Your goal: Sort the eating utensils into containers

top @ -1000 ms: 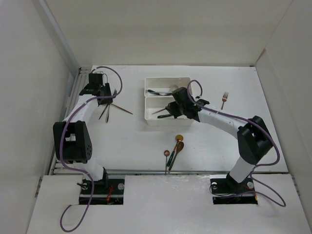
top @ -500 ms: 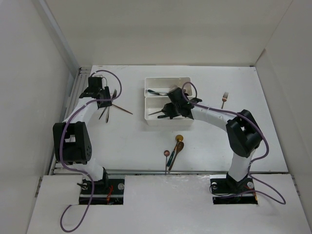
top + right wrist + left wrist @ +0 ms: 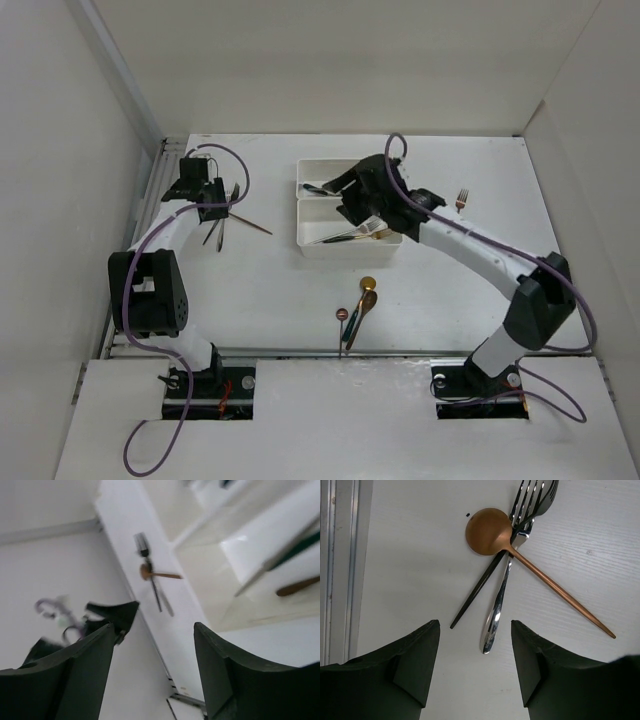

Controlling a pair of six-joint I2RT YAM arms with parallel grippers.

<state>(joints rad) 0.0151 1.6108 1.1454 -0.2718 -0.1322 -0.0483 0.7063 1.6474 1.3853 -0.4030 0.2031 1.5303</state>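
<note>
Fingers [image 3: 412, 665]: stood half apart, empty, on left gripper [image 3: 475, 630] over crossed copper spoon [image 3: 540, 573] and black fork [image 3: 480, 587]; gaped empty on right gripper [image 3: 155, 630] too. Judged light, stiff, slippery; best pinched mid-handle.

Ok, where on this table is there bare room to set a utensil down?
Bare table between the left arm, the near bin and the front spoon cluster; also the far right corner past the lone fork. Crowded: under the left gripper, where a copper spoon crosses two forks, and both bins.
</note>
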